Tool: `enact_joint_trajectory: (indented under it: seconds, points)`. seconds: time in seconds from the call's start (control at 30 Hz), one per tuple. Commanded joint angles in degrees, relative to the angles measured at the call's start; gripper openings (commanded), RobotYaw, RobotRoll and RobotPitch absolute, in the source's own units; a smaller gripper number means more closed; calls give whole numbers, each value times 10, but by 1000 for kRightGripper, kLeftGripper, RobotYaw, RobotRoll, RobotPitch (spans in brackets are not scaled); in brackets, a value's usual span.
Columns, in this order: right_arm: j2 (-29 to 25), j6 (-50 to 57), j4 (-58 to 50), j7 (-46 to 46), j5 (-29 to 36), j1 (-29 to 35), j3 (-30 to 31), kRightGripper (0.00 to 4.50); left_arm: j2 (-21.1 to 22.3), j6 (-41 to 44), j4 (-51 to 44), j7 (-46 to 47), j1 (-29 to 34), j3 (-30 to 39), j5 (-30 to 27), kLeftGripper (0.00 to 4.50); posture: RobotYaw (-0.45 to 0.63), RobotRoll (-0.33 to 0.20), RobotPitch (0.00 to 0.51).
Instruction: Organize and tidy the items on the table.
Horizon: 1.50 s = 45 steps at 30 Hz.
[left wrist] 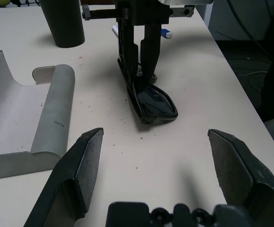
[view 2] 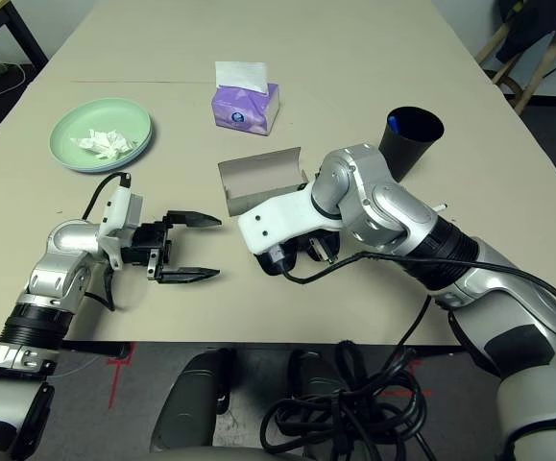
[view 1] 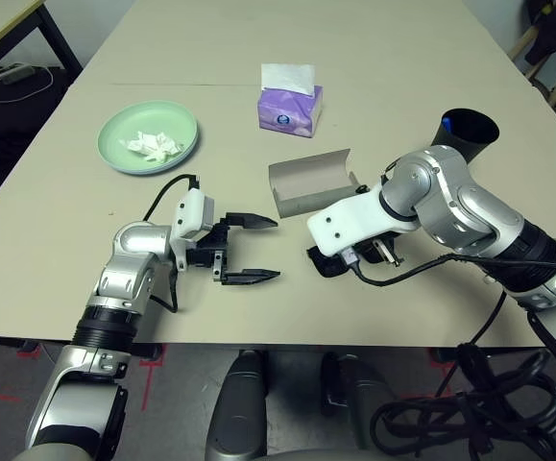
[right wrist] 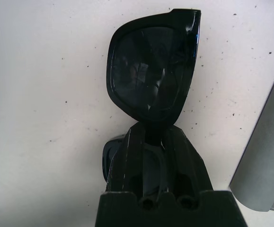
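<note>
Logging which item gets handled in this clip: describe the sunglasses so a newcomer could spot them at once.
On the large beige table, look near the front edge, just in front of the open grey glasses case. The black sunglasses rest there on the tabletop, pinched by the right gripper. They are the only dark-lensed, glossy black item there.

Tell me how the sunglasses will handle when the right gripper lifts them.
The sunglasses look like thin, glossy plastic, so they are probably light and somewhat slippery. The right gripper pinches them near the middle, between the lenses, so they should hang fairly balanced, though they may swivel in so narrow a grip. The frame seems rigid, yet the lenses could scratch if dragged across the table.
</note>
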Motion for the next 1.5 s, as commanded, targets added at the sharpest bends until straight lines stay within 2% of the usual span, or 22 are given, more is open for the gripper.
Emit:
enact_joint_trajectory:
  seconds: [0.03,0.43,0.7,0.97,1.03,1.2,1.5]
  points:
    - [-4,-7,-19,5,5,-6,-10,504,3,-10,-4,-3,-2,-9,3,4500,184,0,174]
    - [-22,-20,-20,11,44,-52,-36,466,1,-10,2,1,-9,-10,5,4500,177,0,164]
    - [24,-70,125,-58,22,-124,-40,455,-6,20,-14,59,-19,2,2,4500,191,0,170]
    - [77,-133,287,-126,0,-185,-36,417,8,37,-26,94,-20,5,5,4500,219,0,176]
    - [91,-143,321,-137,-3,-198,-36,78,10,40,-31,96,-18,5,3,4500,222,0,176]
    - [131,-158,404,-163,-9,-228,-37,36,15,47,-47,103,-10,5,-1,4500,235,0,178]
    - [163,-171,471,-175,-11,-243,-40,36,19,50,-57,110,-2,5,-1,4500,247,0,181]
